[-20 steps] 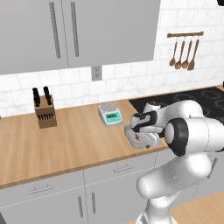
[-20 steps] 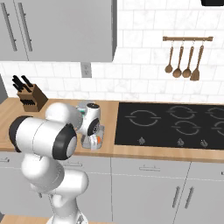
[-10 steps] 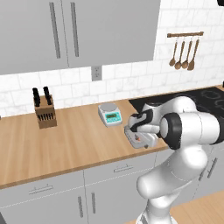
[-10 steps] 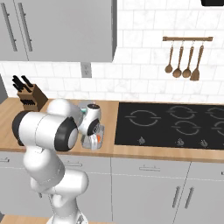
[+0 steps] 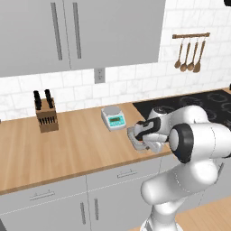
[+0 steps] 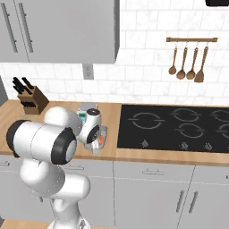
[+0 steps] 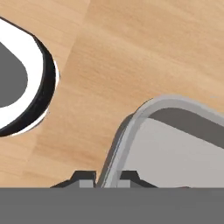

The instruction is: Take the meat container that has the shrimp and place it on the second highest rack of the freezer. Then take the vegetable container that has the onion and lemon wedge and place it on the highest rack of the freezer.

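The meat container (image 5: 133,135) is a shallow grey tray on the wooden counter beside the cooktop, mostly behind my hand. The small orange shrimp (image 6: 102,139) shows inside the meat container (image 6: 104,133). My gripper (image 5: 142,143) points down at the tray's near side. In the hand view my gripper (image 7: 106,177) has its two dark fingertips (image 7: 83,176) pressed on either side of the tray's thin rim (image 7: 127,127), so it is shut on that rim. The vegetable container, onion, lemon wedge and freezer are out of view.
A small kitchen scale (image 5: 113,118) stands just behind the tray, and a knife block (image 5: 46,115) sits far left by the wall. The black cooktop (image 6: 179,127) lies to the right. Wooden utensils (image 6: 188,62) hang above it, and grey wall cabinets (image 5: 81,31) overhang the counter.
The fingers have closed from wide open onto the tray's rim. The arm has settled a little lower over the tray, which has shifted and tilted slightly.
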Motion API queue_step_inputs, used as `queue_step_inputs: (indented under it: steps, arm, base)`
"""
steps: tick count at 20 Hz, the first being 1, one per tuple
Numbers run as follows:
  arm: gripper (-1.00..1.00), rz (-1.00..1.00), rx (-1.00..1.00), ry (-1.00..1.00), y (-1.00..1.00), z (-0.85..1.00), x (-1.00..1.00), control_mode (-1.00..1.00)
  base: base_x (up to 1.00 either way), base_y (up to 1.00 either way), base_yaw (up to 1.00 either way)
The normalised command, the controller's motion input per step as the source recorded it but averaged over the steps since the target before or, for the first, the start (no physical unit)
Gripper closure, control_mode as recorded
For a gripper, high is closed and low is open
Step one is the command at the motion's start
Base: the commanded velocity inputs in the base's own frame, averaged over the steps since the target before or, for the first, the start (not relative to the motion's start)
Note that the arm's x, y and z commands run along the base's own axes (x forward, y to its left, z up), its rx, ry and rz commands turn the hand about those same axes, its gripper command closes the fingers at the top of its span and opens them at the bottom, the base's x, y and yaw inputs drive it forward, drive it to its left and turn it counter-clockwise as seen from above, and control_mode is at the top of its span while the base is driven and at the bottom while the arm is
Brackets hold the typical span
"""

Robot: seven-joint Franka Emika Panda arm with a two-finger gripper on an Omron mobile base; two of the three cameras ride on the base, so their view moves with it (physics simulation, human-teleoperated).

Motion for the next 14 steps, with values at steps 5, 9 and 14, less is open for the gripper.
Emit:
queue_step_inputs:
  steps: [5, 9, 14]
  arm:
    - [1.0, 0.01, 0.0, -0.01, 0.08, 0.45, -0.04, -1.0]
    - [1.0, 0.02, -0.02, -0.01, 0.11, 0.62, -0.36, -1.0]
    - [1.0, -0.06, 0.05, -0.03, 0.01, 0.7, -0.84, -1.0]
  base:
    - [0.0, 0.0, 0.0]
    - [0.0, 0.0, 0.0]
    - [0.0, 0.0, 0.0]
